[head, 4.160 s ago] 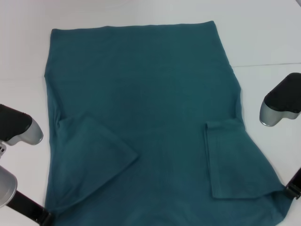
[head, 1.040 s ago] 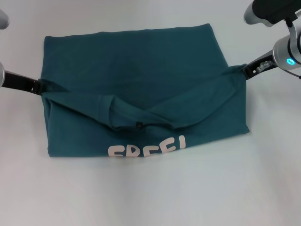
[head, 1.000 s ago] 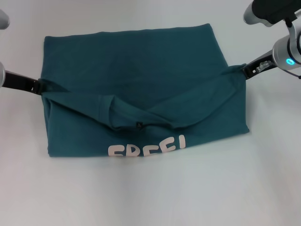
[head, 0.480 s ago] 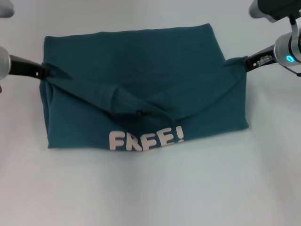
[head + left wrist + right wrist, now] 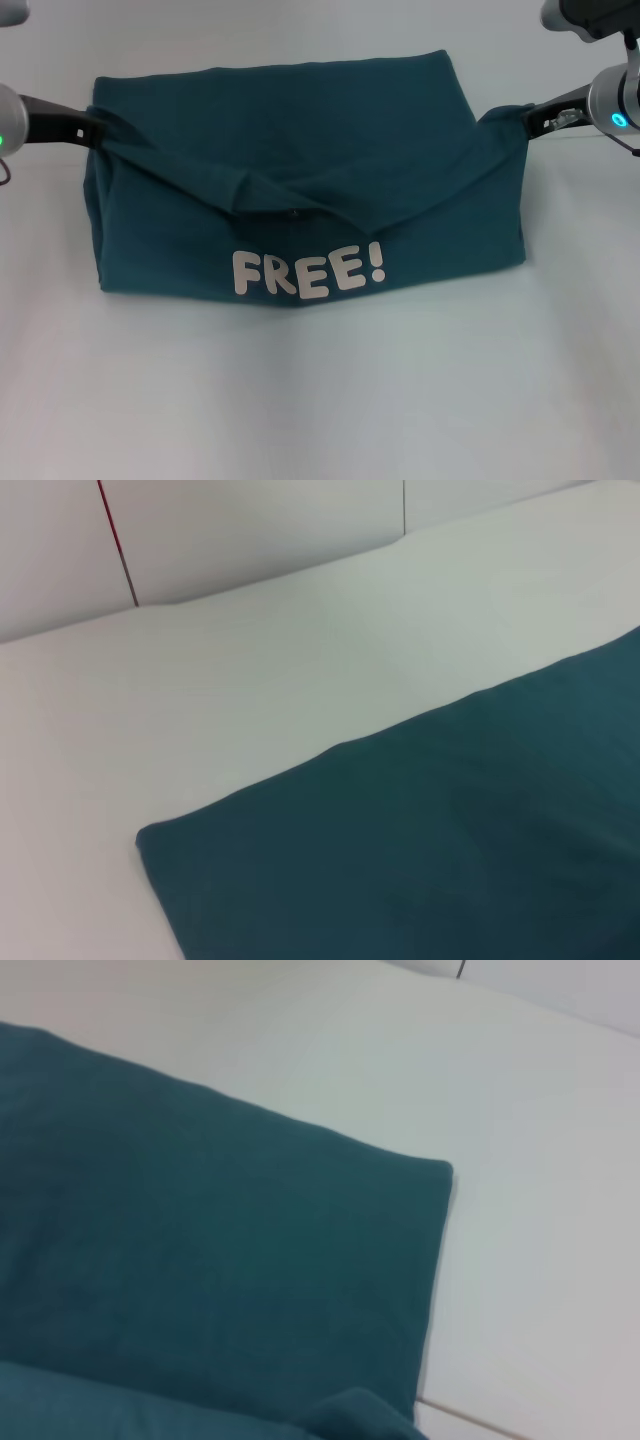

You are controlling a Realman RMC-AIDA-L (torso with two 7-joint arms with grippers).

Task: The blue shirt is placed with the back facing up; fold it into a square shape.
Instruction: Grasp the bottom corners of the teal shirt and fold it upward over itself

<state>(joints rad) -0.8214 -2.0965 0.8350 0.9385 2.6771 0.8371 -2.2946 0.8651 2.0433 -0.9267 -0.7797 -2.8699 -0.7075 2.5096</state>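
You have the blue shirt (image 5: 300, 180) lying on the white table (image 5: 320, 400), doubled over on itself so that the near part is lifted and drawn back over the far part. The turned-up layer shows white lettering (image 5: 308, 273) reading "FREE!" just above the near fold, which runs straight across the front of the bundle. Your left end effector (image 5: 90, 125) is at the shirt's left edge, clenched on a pinch of the fabric there, with the cloth pulled up into a small peak at the fingertips. Your right end effector (image 5: 532, 118) is at the shirt's right edge, likewise clamped on a corner of the fabric, which rises toward it in a taut point. Between the two grips the raised edge sags in a shallow V toward the middle, where the neck opening (image 5: 290, 205) lies as a loose wrinkled ridge with a small dark spot at its centre. The far hem of the shirt lies flat on the table beyond the two end effectors. In the left wrist view you see one flat corner of the shirt (image 5: 420, 850) on the table, and in the right wrist view the other flat corner (image 5: 220, 1260), with a raised bit of fabric at the near edge of that picture; neither view shows the arm's own fingers.
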